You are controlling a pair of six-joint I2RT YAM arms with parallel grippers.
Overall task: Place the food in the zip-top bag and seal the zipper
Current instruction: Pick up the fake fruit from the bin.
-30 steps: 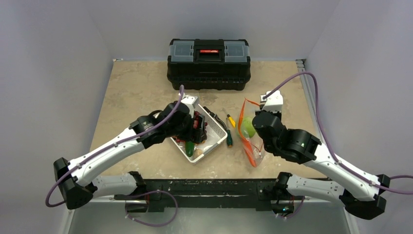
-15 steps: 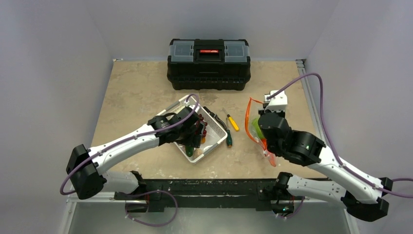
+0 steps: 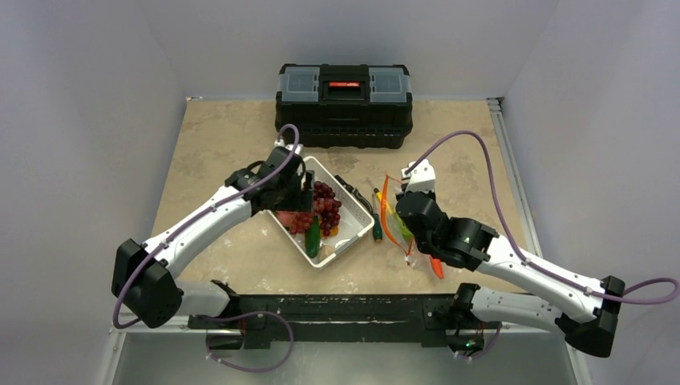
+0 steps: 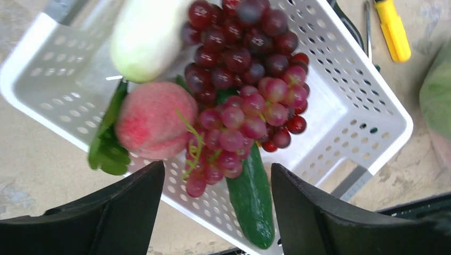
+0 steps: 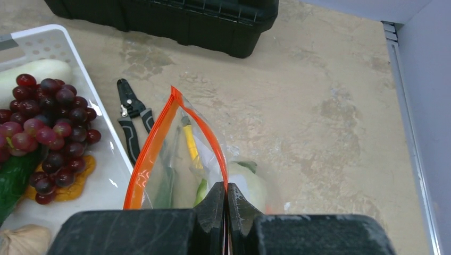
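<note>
Grey walls box in the beige worktop on three sides, and a metal rail runs between the right wall and the right edge.

Top view:
- Toolbox sits against the far edge, centre.
- Basket is mid-table, turned diagonal, with one corner toward the near edge.
- Widest bare stretches run along the left edge and in the far right corner.
- Shears and two screwdrivers lie in the narrow lane between basket and bag.
- Left arm reaches in from the near left corner. The left gripper is over the basket's far-left part, beside the grapes.
- Right arm comes from the near right corner, bent toward centre. The right gripper is at the bag, which stands just right of the screwdrivers.
- Can't read either jaw state from here.

Left wrist:
- Jaws are spread wide with nothing between them, looking down into the basket.
- Food is clearer here than from the top. The pink piece touches the grapes.
- The white oblong is just past it.
- The cucumber runs under the tip of the bunch.

Right wrist:
- Jaws are clamped on one lip of the zipper, and the bag's mouth gapes.
- Cabbage shows through the plastic, low in the bag.
- The orange chunk is under the grapes in the basket.
- Bare worktop runs from the bag to the right edge.
</note>
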